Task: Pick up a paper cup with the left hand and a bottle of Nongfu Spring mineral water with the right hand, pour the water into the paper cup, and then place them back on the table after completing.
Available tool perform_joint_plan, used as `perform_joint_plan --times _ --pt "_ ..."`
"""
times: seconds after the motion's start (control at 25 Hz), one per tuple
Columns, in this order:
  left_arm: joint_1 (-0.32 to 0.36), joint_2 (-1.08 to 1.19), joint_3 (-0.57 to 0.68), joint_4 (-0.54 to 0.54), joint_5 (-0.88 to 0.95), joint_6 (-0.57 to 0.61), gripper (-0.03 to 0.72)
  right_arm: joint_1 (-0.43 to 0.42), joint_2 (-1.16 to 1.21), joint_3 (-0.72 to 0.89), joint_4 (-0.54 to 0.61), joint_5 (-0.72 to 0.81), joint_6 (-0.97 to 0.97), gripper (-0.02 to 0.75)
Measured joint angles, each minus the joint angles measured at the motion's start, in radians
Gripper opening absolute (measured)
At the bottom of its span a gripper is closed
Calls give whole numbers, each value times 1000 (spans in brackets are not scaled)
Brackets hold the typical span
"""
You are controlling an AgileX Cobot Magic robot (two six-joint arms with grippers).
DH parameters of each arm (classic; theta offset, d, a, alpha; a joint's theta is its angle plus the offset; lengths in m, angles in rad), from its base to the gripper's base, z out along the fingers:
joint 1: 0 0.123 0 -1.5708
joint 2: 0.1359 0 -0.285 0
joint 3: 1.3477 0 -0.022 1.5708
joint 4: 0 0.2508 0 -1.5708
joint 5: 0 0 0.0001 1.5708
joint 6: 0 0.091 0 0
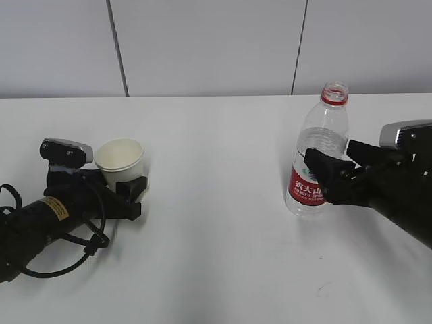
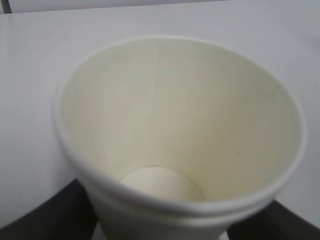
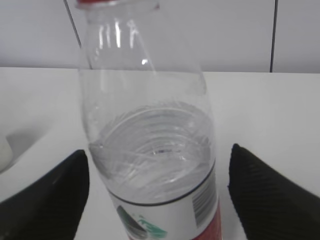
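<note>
A white paper cup (image 1: 119, 157) stands upright and empty on the white table (image 1: 216, 229). My left gripper (image 1: 127, 179) is closed on the cup with its fingers on either side of the cup's lower part. In the left wrist view the cup (image 2: 175, 120) fills the frame, and the dark fingers (image 2: 45, 215) of the left gripper (image 2: 160, 235) show on either side of it. The clear, capless bottle (image 1: 318, 155) with a red label stands upright, about two-thirds full of water (image 3: 155, 145). My right gripper (image 1: 316, 172) is open around the bottle (image 3: 150, 100), with gaps on both sides, as the right wrist view (image 3: 159, 200) shows.
A grey panelled wall (image 1: 216, 47) runs behind the table's far edge. A black cable (image 1: 81, 246) loops on the table beside the left arm. Part of a white object (image 3: 4, 152) shows at the left edge of the right wrist view.
</note>
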Motion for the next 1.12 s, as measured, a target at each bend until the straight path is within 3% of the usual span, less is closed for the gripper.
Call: perform_joint_plan --times 1.12 --pt "0 0 0 -3 -1 0 447 0 232 -200 -30 -2 -4 659"
